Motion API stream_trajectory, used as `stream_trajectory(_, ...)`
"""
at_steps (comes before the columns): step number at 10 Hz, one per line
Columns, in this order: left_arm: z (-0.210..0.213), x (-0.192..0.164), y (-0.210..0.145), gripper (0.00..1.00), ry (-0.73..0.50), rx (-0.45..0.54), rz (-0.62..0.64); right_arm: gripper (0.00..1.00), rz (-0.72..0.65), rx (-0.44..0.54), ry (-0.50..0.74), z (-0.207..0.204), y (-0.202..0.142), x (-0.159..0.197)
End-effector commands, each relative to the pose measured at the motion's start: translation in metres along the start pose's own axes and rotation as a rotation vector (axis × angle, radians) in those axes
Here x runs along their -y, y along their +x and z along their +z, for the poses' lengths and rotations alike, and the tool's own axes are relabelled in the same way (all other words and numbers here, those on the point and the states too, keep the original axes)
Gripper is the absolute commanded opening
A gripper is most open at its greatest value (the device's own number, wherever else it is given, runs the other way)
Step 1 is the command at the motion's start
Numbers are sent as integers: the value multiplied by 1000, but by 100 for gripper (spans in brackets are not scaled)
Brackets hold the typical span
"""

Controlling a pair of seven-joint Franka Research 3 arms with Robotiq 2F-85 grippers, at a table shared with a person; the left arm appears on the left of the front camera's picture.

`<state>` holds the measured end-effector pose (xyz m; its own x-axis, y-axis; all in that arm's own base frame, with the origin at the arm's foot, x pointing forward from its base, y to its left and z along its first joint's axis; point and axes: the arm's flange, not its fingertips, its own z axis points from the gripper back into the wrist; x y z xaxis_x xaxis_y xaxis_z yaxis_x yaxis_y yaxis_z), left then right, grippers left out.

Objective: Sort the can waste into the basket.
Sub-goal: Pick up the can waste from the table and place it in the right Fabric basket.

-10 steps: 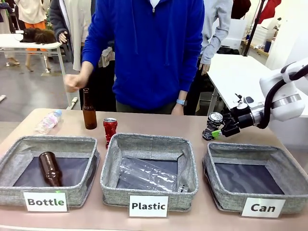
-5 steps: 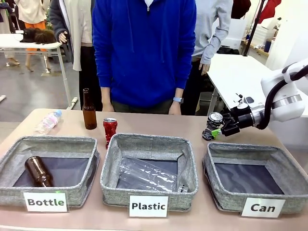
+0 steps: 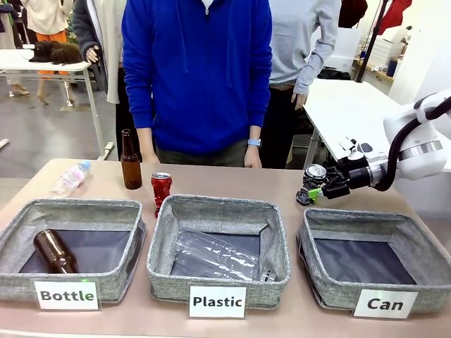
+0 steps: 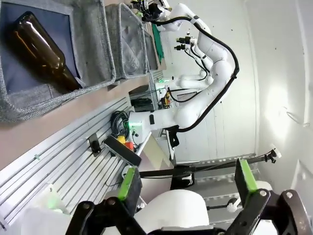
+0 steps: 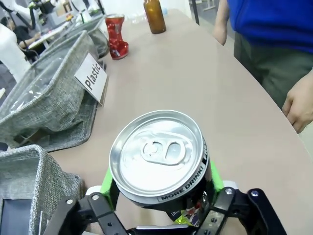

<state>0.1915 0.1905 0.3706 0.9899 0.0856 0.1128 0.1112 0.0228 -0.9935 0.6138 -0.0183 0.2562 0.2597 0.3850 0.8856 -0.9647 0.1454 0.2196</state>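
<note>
Black-and-silver can [image 3: 313, 180] sits upright between the green pads of the right gripper [image 3: 317, 191], jaws closed on its sides. It is over the counter [image 3: 232, 184] just past the 11 o'clock corner of the "Can" basket [image 3: 352, 218] and outside its rim; cannot tell whether its base touches the counter. The right wrist view looks down on the silver lid of the can [image 5: 159, 156], pull tab intact, pads of the right gripper [image 5: 160, 190] on either flank, rim print reading "MORE DRINK!". Taking 12 o'clock as toward the person: the "Can" basket lies at 5 o'clock of the held can, dark base bare, white sign [image 3: 385, 304] on its near wall. Red can [image 3: 161, 190] stands at 9 o'clock, well apart, just beside the far-left corner of the "Plastic" basket [image 3: 218, 204]; body looks crumpled in the wrist view [image 5: 116, 36]. That basket holds a clear plastic bottle [image 3: 215, 257] lying flat, sign "Plastic" [image 3: 218, 302] in front. Farther toward 9 o'clock, the "Bottle" basket [image 3: 70, 205] holds a brown glass bottle [image 3: 55, 251] on its side. An upright brown bottle [image 3: 130, 160] stands just beside the red can at its 10 o'clock; a small clear bottle [image 3: 70, 178] lies near the counter's far-left end. Person in blue top [image 3: 197, 70] stands at 12 o'clock, one hand [image 3: 250, 158] hanging at the counter edge, watch on that wrist. Left gripper [image 4: 187, 181] hangs off the counter side, jaws spread wide with nothing in them.
</note>
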Motion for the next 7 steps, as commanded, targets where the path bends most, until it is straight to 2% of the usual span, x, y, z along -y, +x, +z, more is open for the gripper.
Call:
stream_trajectory(1,1,2,1,100,-15,1,-23,0,-5,36,5,2,4,5)
stream_trajectory(3,1,2,1,100,-15,1,-23,0,-3,43,-6,5,7,4)
stream_trajectory(4,1,2,1,100,-15,1,-23,13,-2,55,-5,4,8,5)
stream_trajectory(5,1,2,1,100,-15,1,-23,3,4,55,-3,3,11,4)
stream_trajectory(7,1,2,1,100,-15,1,-23,0,49,40,-6,20,34,-10)
